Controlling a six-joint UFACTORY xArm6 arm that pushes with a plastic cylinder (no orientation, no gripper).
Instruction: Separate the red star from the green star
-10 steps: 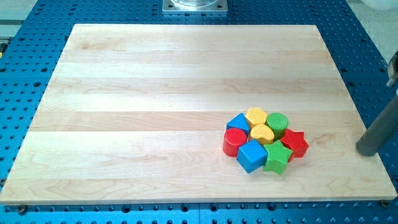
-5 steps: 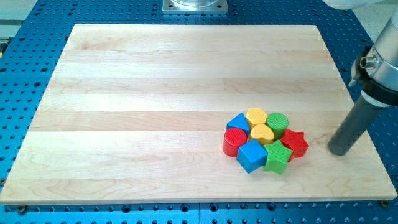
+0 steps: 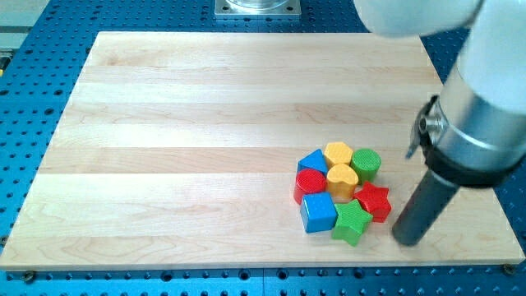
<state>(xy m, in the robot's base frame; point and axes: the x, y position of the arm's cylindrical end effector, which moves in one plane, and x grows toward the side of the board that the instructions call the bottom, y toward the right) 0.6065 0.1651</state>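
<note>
The red star [image 3: 374, 201] lies at the right edge of a tight cluster of blocks on the wooden board [image 3: 205, 123]. The green star [image 3: 351, 223] touches it at its lower left. My tip [image 3: 408, 241] rests on the board just right of and below the red star, a small gap away from both stars. The rod rises from it to the view's upper right.
The cluster also holds a blue cube [image 3: 318, 212], a red cylinder [image 3: 310, 182], a blue block [image 3: 313, 160], a yellow hexagon [image 3: 338, 153], a yellow heart [image 3: 343, 178] and a green cylinder [image 3: 366, 164]. A blue perforated table [image 3: 33, 164] surrounds the board.
The rod has swung in from the right edge to just beside the stars. The red star, green star and blue cube have shifted left and down.
</note>
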